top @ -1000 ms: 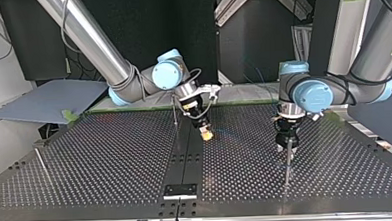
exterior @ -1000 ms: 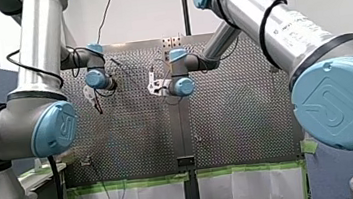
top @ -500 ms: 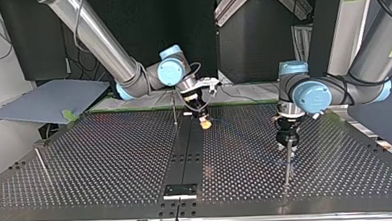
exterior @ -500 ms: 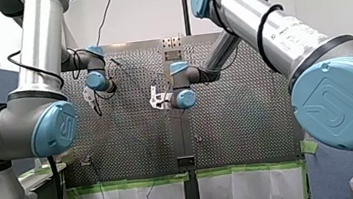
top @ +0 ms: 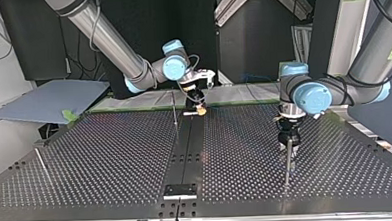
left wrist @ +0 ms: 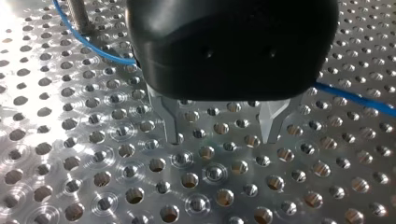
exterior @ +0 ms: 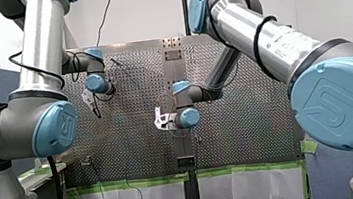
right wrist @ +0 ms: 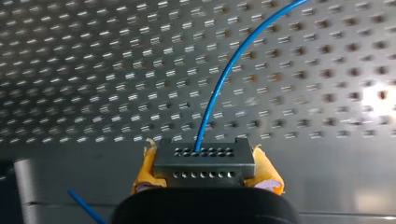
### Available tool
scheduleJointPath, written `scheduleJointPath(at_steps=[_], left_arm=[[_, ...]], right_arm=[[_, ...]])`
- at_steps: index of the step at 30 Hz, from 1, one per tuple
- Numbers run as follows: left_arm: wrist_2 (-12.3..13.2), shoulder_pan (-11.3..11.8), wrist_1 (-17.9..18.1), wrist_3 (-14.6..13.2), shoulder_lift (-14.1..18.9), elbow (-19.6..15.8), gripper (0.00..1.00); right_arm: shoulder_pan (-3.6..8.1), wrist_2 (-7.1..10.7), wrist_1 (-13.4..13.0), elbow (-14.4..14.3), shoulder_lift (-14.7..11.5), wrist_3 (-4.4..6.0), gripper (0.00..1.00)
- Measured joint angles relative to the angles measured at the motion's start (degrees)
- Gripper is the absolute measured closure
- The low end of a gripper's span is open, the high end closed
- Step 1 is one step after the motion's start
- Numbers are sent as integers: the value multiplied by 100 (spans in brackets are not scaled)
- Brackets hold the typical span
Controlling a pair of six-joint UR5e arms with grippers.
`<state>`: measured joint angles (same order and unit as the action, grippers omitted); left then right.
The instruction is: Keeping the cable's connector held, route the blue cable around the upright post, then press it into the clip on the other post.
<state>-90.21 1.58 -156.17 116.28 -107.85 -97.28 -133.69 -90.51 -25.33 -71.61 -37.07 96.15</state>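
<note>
1. My right gripper (right wrist: pixel 205 165) clamps the connector (right wrist: pixel 204 158) between yellow pads (right wrist: pixel 145 169); the blue cable (right wrist: pixel 224 79) arcs away from it.
2. My left gripper (left wrist: pixel 223 128) gapes empty (cable passes behind it, by the post (left wrist: pixel 77 14)).
3. Risk: pulling too taut could yank the connector loose.

I take the post (top: pixel 287 162) at the top view's right as my mark. My left gripper (top: pixel 289 140) hangs by its top, over the table (top: pixel 111 159). The cable (left wrist: pixel 100 51) runs close past that post. Well to its left, near the table's far edge, my right gripper (top: pixel 200 110) holds the connector (right wrist: pixel 204 163), and a second post (top: pixel 174 111) stands just to the gripper's left.
</note>
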Motion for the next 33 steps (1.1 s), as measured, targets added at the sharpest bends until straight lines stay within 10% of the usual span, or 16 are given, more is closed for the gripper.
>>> scheduleJointPath(at_steps=[33], left_arm=[[35, 32, 81, 69, -13, 0, 16]], right_arm=[[48, -322, -723, -359, 1247, 69, 100]])
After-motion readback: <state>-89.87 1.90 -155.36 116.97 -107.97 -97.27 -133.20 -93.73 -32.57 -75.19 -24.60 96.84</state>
